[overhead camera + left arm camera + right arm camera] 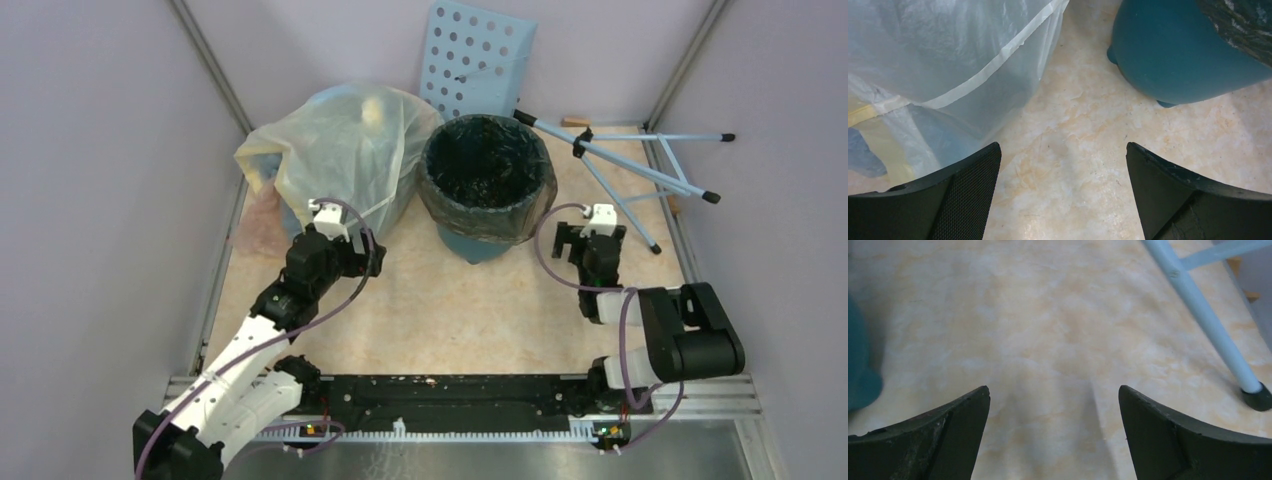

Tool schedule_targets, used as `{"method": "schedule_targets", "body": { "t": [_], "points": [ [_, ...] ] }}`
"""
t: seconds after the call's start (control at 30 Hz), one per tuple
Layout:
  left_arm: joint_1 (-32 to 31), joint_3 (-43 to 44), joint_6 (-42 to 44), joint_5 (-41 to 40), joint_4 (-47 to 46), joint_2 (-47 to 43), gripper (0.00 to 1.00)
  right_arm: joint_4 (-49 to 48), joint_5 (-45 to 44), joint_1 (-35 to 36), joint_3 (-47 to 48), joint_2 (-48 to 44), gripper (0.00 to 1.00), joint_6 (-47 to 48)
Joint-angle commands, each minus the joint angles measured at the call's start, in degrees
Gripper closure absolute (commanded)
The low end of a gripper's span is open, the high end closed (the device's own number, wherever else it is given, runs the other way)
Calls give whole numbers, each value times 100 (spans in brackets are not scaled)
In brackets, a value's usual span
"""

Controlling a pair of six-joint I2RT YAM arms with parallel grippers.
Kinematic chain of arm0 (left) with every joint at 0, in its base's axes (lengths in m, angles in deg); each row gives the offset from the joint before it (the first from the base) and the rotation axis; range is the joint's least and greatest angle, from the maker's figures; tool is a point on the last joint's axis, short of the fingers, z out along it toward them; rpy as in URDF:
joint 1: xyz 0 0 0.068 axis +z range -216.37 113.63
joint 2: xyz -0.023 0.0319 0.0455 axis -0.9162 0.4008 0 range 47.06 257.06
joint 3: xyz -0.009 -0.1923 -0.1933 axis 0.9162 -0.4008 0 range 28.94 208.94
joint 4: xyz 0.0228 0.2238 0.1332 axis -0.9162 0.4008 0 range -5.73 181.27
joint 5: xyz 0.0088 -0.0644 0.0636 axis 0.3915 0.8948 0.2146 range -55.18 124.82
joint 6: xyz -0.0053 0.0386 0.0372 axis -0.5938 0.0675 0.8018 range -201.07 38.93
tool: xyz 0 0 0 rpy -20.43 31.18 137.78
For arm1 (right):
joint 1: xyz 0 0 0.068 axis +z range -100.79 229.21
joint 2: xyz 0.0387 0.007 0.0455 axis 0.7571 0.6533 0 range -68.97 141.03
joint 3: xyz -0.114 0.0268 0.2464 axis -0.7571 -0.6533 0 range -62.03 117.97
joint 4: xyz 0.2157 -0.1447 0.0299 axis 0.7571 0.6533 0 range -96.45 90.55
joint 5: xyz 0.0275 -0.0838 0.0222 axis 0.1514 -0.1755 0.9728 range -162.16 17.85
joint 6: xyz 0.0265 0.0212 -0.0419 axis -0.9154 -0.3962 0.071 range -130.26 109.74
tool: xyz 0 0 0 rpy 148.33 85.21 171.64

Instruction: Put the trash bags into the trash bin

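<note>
The dark grey-black trash bag lines the teal-green trash bin at the back middle, its edge folded over the rim and hanging down the outside. In the left wrist view the bin wall is at upper right with bag plastic over it. In the right wrist view only a bin edge shows at the left. My left gripper is open and empty, left of the bin. My right gripper is open and empty, right of the bin.
A large pale translucent stuffed bag stands left of the bin, close to my left gripper; it also fills the upper left of the left wrist view. A light blue perforated panel leans at the back. A pale blue folding stand lies at the right, one leg in the right wrist view.
</note>
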State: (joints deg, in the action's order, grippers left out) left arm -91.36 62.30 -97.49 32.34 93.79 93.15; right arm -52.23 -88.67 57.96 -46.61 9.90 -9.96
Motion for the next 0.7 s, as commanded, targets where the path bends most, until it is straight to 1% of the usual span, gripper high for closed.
{"method": "schedule_targets", "body": {
  "t": [0.0,0.03,0.07,0.1,0.13,0.17,0.2,0.33,0.4,0.47,0.57,0.67],
  "points": [
    [19,-295,170,-262,-262,-205,1,-2099,883,-841,-497,296,1,-468],
    [26,-438,241,-320,-414,-234,1,-2643,980,-851,-665,407,2,-446],
    [22,-692,358,-351,-604,-249,1,-2690,1248,-855,-702,384,7,-328],
    [25,-872,449,-405,-836,-257,1,-2641,1632,-851,-706,364,7,-169],
    [36,-1000,486,-512,-1057,-235,1,-2846,1969,-853,-763,417,6,-72],
    [45,-1115,534,-608,-1251,-197,1,-3053,2186,-851,-824,452,6,89],
    [68,-1198,594,-663,-1439,-125,1,-3020,2359,-852,-829,423,6,222],
    [192,-1444,881,-1100,-2178,343,1,-2906,2524,-852,-750,443,6,273],
    [422,-1568,1077,-1225,-2690,644,1,-2584,2293,-854,-612,422,5,186],
    [837,-1563,1301,-910,-3146,952,1,-2538,2090,-853,-556,442,5,97],
    [1556,-1650,1747,-303,-3966,1521,1,-2508,2061,-852,-548,450,5,83],
    [2232,-1747,1656,396,-4884,2233,1,-2510,2066,-858,-549,444,5,83]
  ]
}}
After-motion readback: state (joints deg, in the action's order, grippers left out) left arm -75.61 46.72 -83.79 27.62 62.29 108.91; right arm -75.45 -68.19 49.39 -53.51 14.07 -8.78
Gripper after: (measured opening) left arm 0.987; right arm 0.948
